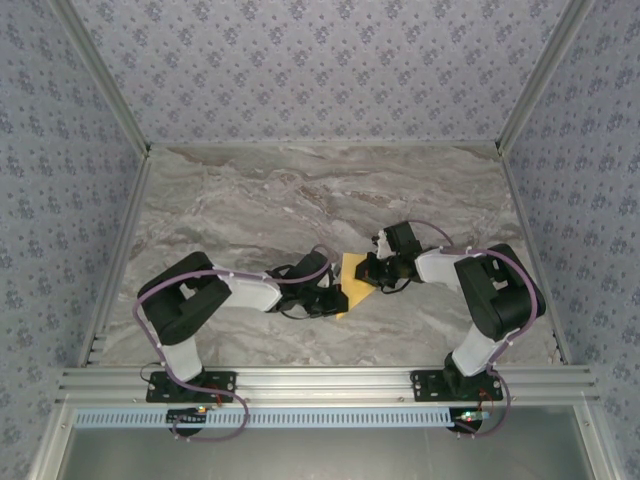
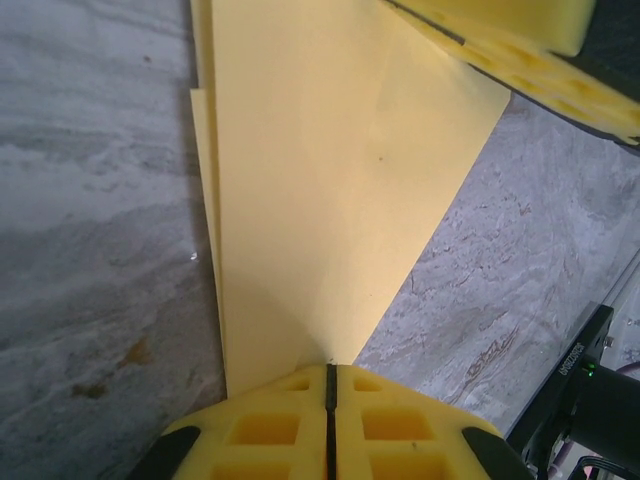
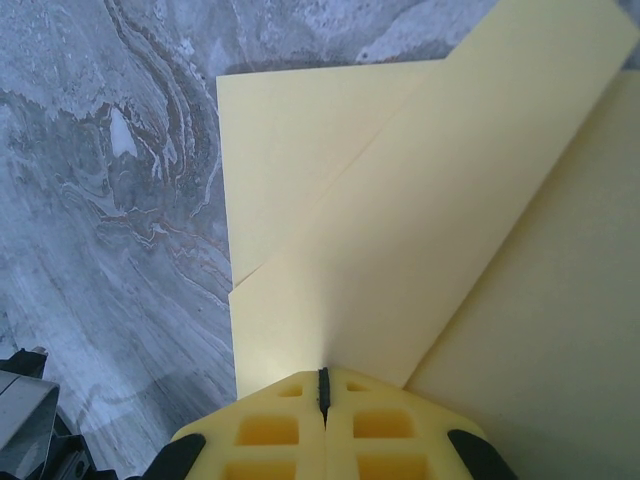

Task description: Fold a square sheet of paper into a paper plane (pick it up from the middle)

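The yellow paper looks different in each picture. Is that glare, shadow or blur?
Left wrist view: paper evenly lit and sharp, a thin shadow on the table along its left edge. Right wrist view: no glare; the layers show as slightly different shades. Top view: soft light, paper too small to read its folds.

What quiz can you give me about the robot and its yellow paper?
1. True or false: the paper lies untouched.
2. Choose: it is pinched by A the left gripper, B the right gripper, C both.
3. Fill in: the paper's colour is ____.
Key: 1 false; 2 C; 3 yellow.
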`<state>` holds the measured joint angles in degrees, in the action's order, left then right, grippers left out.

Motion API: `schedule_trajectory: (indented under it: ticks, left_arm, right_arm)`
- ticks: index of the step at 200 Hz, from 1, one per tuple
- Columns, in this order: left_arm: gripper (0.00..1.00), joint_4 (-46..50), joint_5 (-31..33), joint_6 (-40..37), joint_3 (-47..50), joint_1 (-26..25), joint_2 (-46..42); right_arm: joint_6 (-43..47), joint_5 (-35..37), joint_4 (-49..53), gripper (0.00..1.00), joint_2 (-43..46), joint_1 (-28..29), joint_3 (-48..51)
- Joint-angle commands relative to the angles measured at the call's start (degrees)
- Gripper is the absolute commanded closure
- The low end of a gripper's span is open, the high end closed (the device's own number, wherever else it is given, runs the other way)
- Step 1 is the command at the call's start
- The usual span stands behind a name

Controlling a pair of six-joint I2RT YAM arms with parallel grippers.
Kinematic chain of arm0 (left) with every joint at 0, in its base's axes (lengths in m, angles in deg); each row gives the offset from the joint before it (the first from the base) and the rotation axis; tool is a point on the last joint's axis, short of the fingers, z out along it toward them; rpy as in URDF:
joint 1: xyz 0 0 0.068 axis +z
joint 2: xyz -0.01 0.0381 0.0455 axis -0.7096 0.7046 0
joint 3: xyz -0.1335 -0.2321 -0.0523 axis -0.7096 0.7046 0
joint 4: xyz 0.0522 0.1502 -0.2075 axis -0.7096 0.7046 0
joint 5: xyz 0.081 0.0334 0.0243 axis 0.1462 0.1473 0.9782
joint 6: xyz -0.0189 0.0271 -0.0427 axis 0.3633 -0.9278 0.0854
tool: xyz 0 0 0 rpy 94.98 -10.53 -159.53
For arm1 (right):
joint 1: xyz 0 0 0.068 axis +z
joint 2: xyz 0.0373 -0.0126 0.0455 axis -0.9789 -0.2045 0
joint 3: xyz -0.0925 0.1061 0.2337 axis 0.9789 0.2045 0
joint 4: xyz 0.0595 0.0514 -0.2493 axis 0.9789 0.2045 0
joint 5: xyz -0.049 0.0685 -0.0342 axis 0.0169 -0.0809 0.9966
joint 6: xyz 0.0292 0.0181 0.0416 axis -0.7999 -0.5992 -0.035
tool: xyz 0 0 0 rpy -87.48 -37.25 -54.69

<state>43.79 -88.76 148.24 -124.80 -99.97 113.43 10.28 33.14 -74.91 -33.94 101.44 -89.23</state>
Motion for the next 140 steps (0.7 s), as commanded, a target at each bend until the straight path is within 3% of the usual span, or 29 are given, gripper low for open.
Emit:
schedule_trajectory:
  ticks: [1, 49, 140]
  left_arm:
    - [0.90, 3.7, 0.3, -0.9, -0.6, -0.3, -2.3]
    - [0.91, 7.3, 5.5, -4.5, -4.3, 1.4, -5.2]
    - [0.96, 4.8, 1.8, -1.6, 0.4, 1.4, -2.0]
  right_arm:
    - [0.0, 9.3, 7.4, 1.00, -5.1, 0.6, 2.7]
    - [0.0, 9.2, 7.3, 1.00, -5.1, 0.7, 2.8]
    - [-0.3, 8.6, 7.5, 1.00, -4.9, 0.9, 2.2]
